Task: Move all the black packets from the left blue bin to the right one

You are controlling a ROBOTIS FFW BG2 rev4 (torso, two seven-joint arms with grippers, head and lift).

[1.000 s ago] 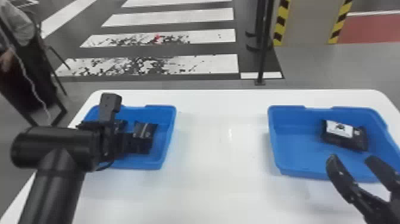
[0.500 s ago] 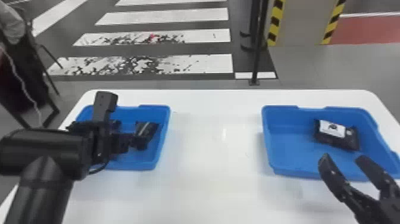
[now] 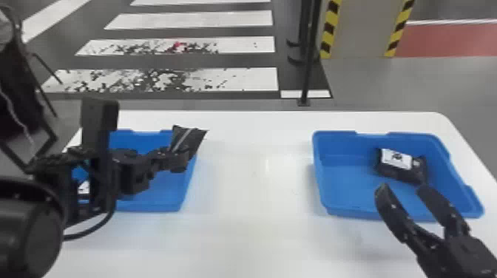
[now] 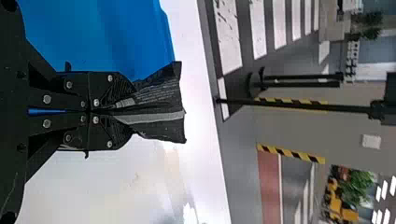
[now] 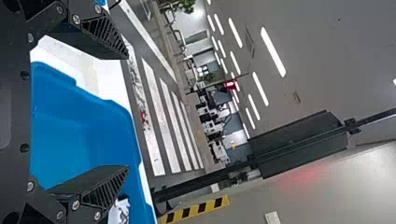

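One white-labelled dark packet point(image 3: 84, 187), probably, part-hidden in the left blue plastic bin point(image 3: 159, 207). At that bin's far right corner, pinched in the tightly closed black two-fingered left gripper point(image 4: 114, 111), a creased black film packet point(image 3: 189, 139). Likely light, limp, slippery; best held by bunched film. In the right blue plastic bin point(image 3: 355, 210), a plump black packet point(image 3: 401, 164). Nearer, wide open and empty, the black two-fingered right gripper point(image 3: 403, 187).

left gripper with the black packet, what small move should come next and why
Probably carry it rightward toward the right blue plastic bin: the left gripper is shut on the shiny black packet, which sits at the left blue bin's right-hand edge.
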